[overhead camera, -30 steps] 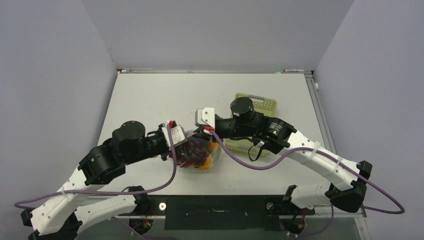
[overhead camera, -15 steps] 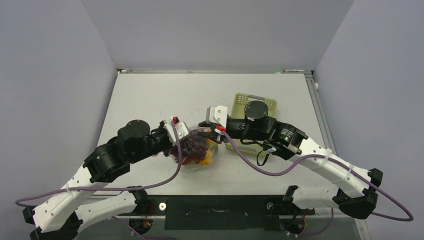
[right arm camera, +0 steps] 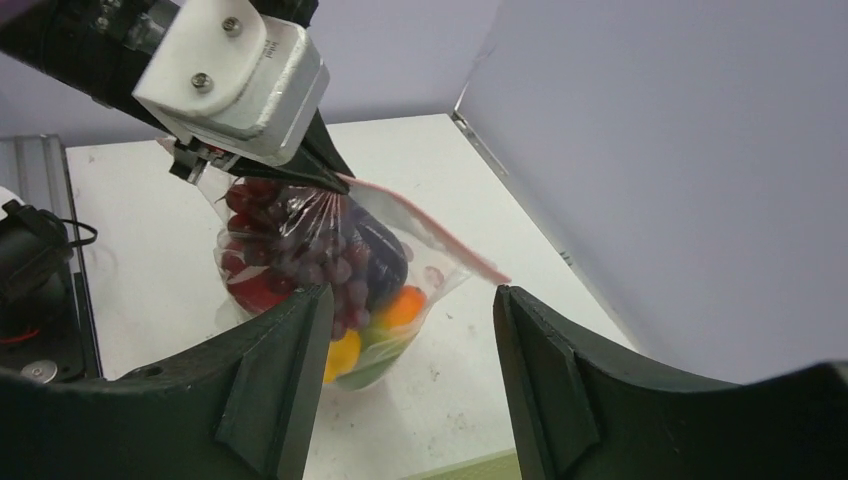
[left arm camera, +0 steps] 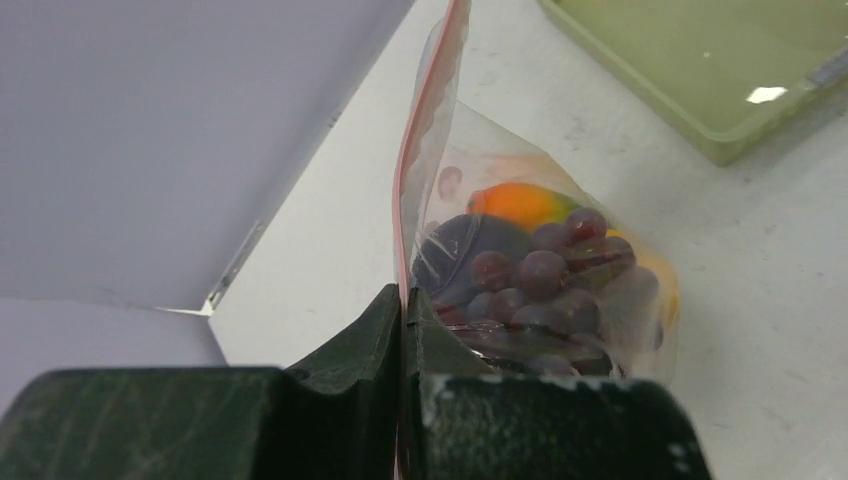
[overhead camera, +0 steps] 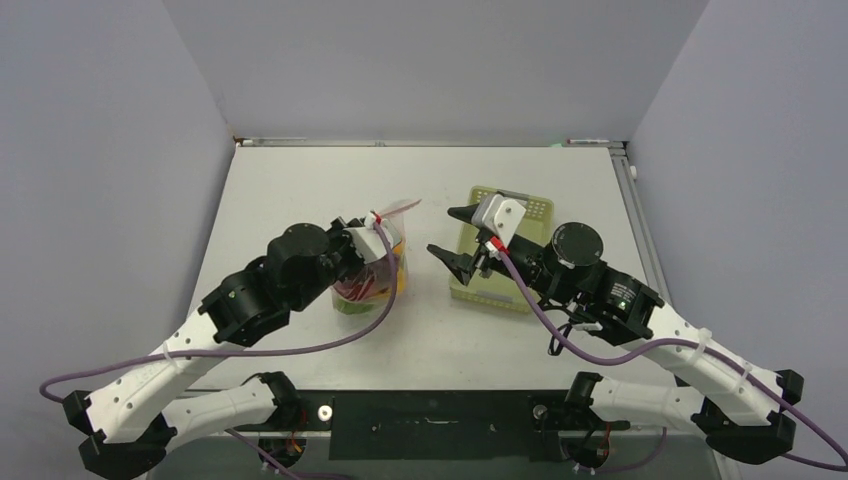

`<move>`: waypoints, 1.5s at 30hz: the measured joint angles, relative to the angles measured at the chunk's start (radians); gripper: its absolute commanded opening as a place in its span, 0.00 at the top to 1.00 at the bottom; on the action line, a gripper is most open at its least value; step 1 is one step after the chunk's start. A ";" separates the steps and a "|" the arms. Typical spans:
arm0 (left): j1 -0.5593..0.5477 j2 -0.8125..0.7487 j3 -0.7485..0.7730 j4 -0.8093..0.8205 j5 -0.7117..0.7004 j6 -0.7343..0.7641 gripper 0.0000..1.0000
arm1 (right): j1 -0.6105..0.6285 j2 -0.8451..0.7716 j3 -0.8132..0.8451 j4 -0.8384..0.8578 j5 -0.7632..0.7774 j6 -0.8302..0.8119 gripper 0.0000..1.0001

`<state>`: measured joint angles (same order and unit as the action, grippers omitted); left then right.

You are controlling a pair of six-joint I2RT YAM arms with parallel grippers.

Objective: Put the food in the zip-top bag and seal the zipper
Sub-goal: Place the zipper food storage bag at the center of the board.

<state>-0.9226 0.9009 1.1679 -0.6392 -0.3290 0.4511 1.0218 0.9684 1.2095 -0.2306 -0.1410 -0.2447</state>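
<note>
Our right hand [overhead camera: 445, 232] has let go of the bag [overhead camera: 368, 282] and drawn back over the green basket [overhead camera: 540, 207], spread wide, while our left hand [left arm camera: 403, 308] stays pressed together on the pink strip [left arm camera: 425, 120] near its middle. The bag hangs from that pinch, bottom on the worktop [overhead camera: 300, 190], with the food [left arm camera: 540, 275] inside. The strip looks sealed, though we cannot be sure, and only the basket lies nearby.

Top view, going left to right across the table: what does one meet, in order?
zip-top bag → right gripper, jaws open → mesh basket. The left gripper overlaps the bag, so it is left out.
</note>
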 measured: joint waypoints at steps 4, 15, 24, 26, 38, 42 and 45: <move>0.048 0.044 0.000 0.102 -0.060 0.083 1.00 | 0.000 -0.022 -0.010 0.003 0.040 0.019 0.39; 0.350 0.164 0.000 0.344 0.024 0.204 1.00 | 0.000 -0.034 -0.017 -0.003 0.059 0.050 0.38; 0.437 0.336 -0.050 0.488 0.078 0.252 1.00 | 0.000 -0.071 -0.035 -0.013 0.058 0.072 0.37; 0.431 0.343 -0.093 0.518 0.088 0.250 1.00 | 0.000 -0.087 -0.043 -0.019 0.058 0.075 0.37; 0.189 0.338 -0.243 0.548 0.083 0.152 1.00 | 0.000 -0.112 -0.090 -0.025 0.060 0.083 0.35; 0.118 0.303 -0.293 0.496 0.075 0.079 1.00 | 0.000 -0.111 -0.092 -0.025 0.060 0.087 0.32; 0.071 0.276 -0.319 0.478 0.047 0.014 0.97 | 0.000 -0.111 -0.093 -0.025 0.070 0.093 0.31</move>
<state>-0.8516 1.1770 0.8490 -0.1616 -0.2817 0.4652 1.0218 0.8577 1.1160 -0.2554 -0.0708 -0.1513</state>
